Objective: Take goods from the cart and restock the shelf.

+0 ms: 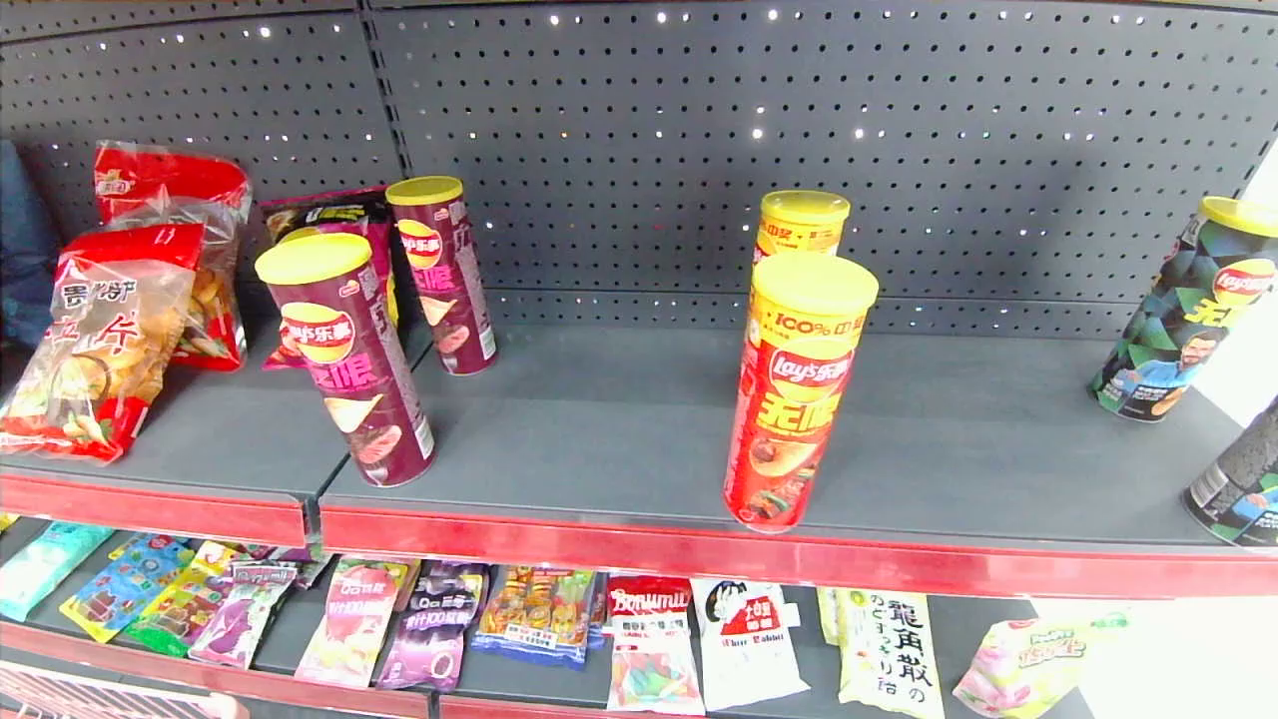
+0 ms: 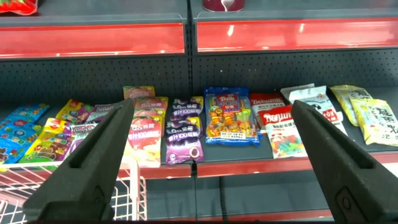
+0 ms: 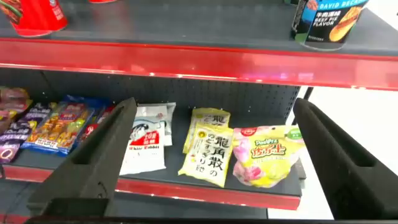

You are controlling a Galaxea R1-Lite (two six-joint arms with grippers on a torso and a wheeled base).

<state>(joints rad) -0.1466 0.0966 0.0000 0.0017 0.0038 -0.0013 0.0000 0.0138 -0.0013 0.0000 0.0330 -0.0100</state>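
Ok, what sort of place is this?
Most likely a shop aisle, or a mock-up of one: a pegboard-backed shelf, chip cans standing on it, and candy bags on the lower tier.

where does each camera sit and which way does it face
Head view: on the head, facing forward and down at the upper shelf of chip cans.
Left wrist view: on the left wrist, facing the lower shelf past the open left hand.
Right wrist view: on the right wrist, facing that shelf farther right, past the open right hand.
Shared: all three show the blue candy bag.
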